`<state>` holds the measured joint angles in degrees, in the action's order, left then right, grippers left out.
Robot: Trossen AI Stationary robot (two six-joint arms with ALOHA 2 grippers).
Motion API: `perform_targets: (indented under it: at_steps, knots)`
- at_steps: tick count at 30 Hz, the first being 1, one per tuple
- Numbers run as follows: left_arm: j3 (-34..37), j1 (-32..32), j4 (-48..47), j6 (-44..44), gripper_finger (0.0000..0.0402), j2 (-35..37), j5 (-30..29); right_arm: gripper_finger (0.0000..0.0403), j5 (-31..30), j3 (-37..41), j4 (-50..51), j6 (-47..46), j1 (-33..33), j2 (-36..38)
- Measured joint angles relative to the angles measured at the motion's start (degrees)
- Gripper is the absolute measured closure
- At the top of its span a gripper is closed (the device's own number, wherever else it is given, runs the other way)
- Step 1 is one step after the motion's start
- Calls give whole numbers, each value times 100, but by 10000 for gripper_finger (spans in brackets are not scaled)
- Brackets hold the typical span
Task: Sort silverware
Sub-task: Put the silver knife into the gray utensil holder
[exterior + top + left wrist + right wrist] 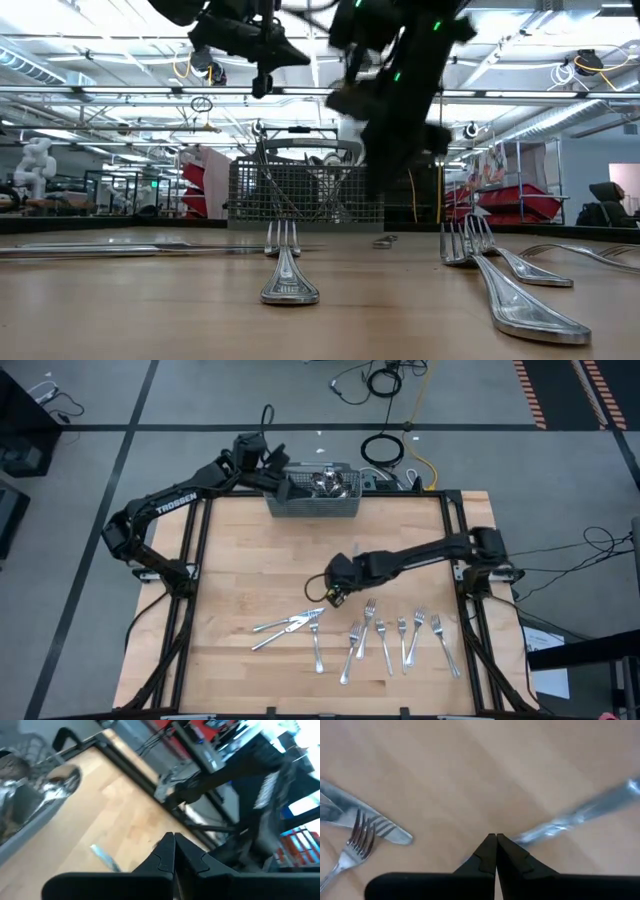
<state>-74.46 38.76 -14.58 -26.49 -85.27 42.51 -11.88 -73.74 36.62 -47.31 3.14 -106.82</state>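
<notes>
Silverware lies on the wooden table near its front edge: two knives [283,626] and several forks [385,640], each flat on the wood. My right gripper [334,593] hangs just above them at mid-table, shut and empty over a slim silver piece [580,810]. In the right wrist view a knife tip [390,831] and a fork's tines [361,832] lie off to one side. My left gripper [281,470] is shut and holds nothing; it stands raised at the left end of the grey mesh basket [312,498], where more silverware [57,787] rests. My right gripper holds nothing between its two fingers, coming from above and slanting down. The piece lies on the wood beneath the arm, its far end toward the basket.
The basket stands at the table's far edge in the middle. Mostly bare wood [250,560] lies between basket and forks. Black frame rails [190,560] run along both sides of the table. In the low view a fork [288,270] lies close to the camera.
</notes>
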Motion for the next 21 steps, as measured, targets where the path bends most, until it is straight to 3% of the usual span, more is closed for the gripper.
perform_targets:
  at_steps: [5, 15, 21]
  knots:
    - [0, 0, -445, 364, 396, 0, -223, 403, -938, -6, 1034, -502, -210, 406]
    - [0, 26, -899, 639, 396, 0, -251, 403, -734, -6, 1254, -200, -1413, -77]
    - [0, 28, -1130, 777, 396, 2, -252, 403, -390, -10, 634, 94, -1660, -561]
